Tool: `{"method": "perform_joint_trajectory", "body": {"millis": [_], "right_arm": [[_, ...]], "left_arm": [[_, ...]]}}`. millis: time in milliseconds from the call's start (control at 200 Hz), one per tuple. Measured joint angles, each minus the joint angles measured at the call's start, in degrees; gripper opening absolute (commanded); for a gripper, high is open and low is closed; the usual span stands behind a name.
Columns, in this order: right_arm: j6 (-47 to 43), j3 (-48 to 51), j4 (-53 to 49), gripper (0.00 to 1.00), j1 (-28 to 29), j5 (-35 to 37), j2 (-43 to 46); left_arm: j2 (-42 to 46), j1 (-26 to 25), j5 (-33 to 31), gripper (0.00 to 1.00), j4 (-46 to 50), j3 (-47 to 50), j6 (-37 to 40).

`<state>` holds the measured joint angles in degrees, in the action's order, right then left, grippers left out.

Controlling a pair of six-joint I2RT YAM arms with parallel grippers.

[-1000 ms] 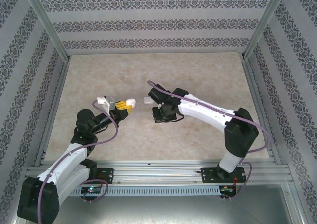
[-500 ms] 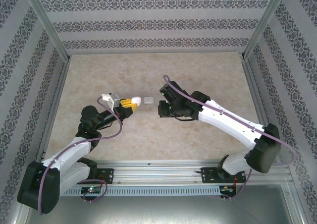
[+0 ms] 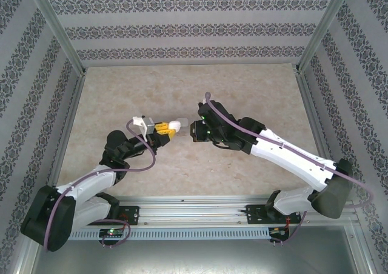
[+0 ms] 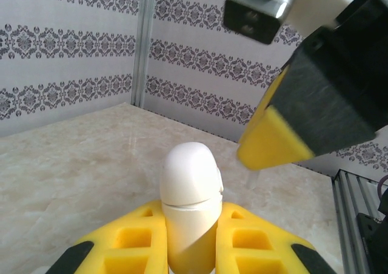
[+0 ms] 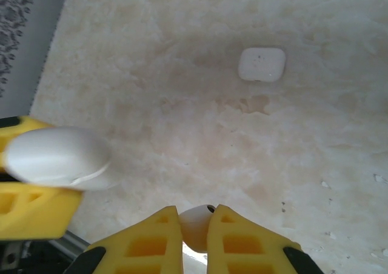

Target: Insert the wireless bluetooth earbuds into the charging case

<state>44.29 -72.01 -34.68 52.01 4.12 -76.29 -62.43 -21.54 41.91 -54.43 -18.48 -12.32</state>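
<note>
The left end effector (image 4: pixel 190 220) is clamped on a small white rounded plastic charging case (image 4: pixel 189 177), with its yellow fingers (image 4: pixel 136 237) pressed against both sides. The case juts forward past the fingertips, and a seam line runs across its body. Directly ahead of it, close but not touching, the right end effector (image 5: pixel 195 216) pinches a tiny white plastic earbud (image 5: pixel 194 227) between its yellow pads — the bud's rounded end peeks out between them. Well beyond the right end effector's tips, a second white rounded-square case (image 5: pixel 261 64) lies flat on the beige marbled surface (image 5: pixel 182 104) — apart from both arms.
</note>
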Motion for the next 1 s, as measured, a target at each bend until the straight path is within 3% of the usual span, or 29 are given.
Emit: {"method": "perform_joint_trajectory", "body": {"millis": [575,999], "right_arm": [[2.97,2.05,13.57,0.12,2.58,-0.63,3.37],[3.72,1.03,17.40,0.12,2.75,-3.19,-0.81]], "left_arm": [[-1.27,-2.14,-2.34,0.00,-0.52,-1.92,1.09],[-1.27,-2.10,-3.56,0.00,-3.43,-1.79,-1.38]]}}
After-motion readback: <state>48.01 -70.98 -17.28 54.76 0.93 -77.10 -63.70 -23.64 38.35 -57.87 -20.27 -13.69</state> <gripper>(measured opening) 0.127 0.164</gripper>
